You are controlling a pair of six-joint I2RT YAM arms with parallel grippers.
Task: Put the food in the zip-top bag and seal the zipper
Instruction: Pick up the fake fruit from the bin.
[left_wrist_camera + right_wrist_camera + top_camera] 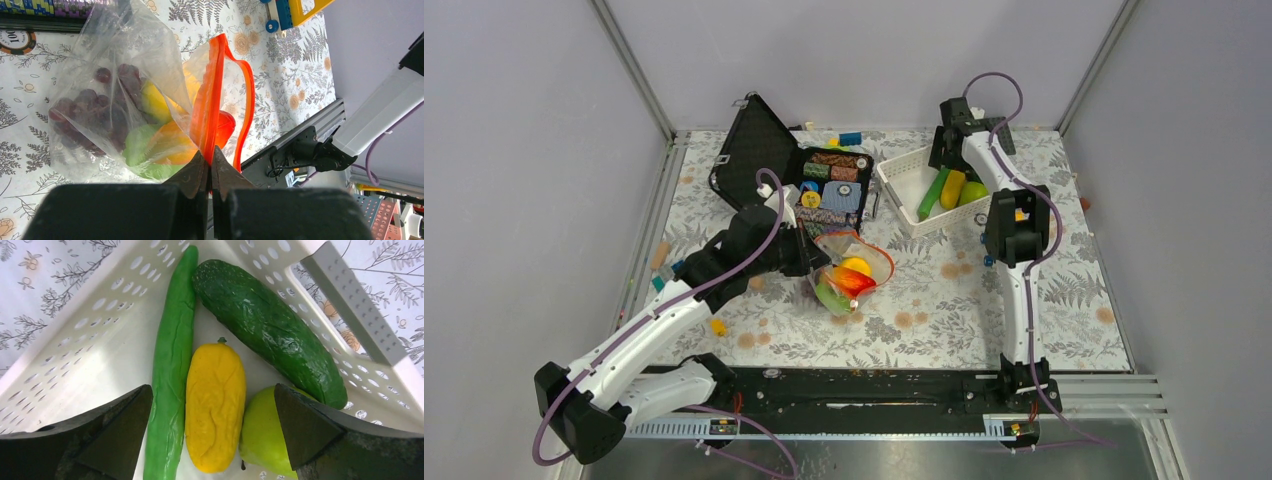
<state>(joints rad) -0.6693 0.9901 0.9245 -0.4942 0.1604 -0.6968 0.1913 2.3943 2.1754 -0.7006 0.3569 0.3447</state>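
the floral table (1024, 300) spreads under both arms. the black case (754, 150) lies open beyond the bag from the left gripper (210, 152). the white basket (100, 340) sits directly beneath the right gripper (212, 395), whose fingers are spread wide and hold nothing. between and ahead of them lie a dark cucumber (265, 325), a long green piece (172, 355) and a yellow piece (215, 405), with a green pear (260, 435) partly behind the right finger. the zip-top bag (100, 50) extends forward and left of the left gripper's tips, with purple grapes (95, 105), a green piece (137, 145) and an orange piece (170, 145) inside. the left gripper is pinched tight on the near end of the zipper (207, 100). ahead of the tips its two strips stand apart, so the mouth is unsealed.
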